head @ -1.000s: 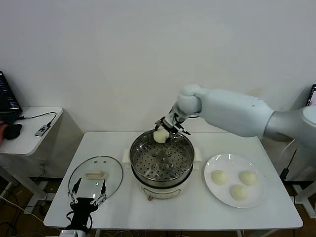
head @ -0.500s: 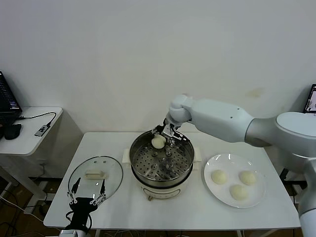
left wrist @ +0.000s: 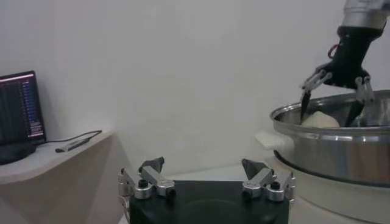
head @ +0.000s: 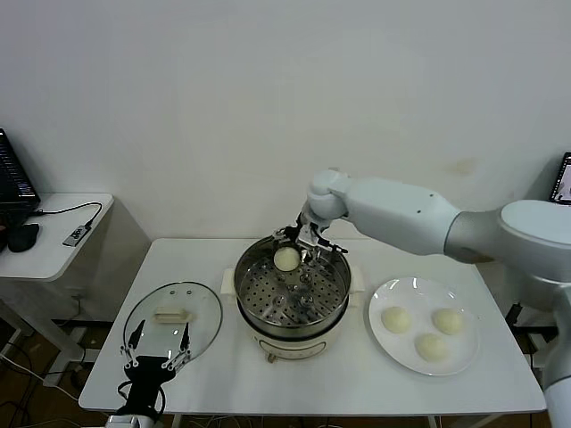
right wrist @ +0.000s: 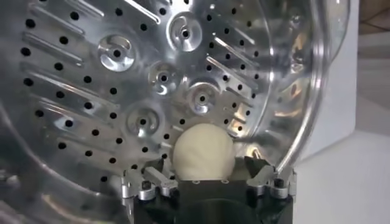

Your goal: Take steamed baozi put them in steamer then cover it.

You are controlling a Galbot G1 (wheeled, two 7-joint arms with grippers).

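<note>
With fingers spread wide, right hand (head: 305, 242) poised at twelve o'clock of the steamer (head: 292, 295), letting one bun (head: 286, 259) sit on the tray there, leaving room for more. Three buns (head: 429, 331) waiting on the plate (head: 387, 292) at three o'clock; left hand (head: 159, 344) parked open by the lid (head: 172, 313) at nine o'clock, presumably ready for covering.

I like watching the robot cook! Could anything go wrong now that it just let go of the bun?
Maybe. The right claw is open but its tips sit close around the bun on the steamer tray, so lifting away could nudge or roll it. The bun lies near the far wall, not the middle, so fitting the three buns waiting on the plate might get crowded. The left claw waits by the glass lid.
</note>
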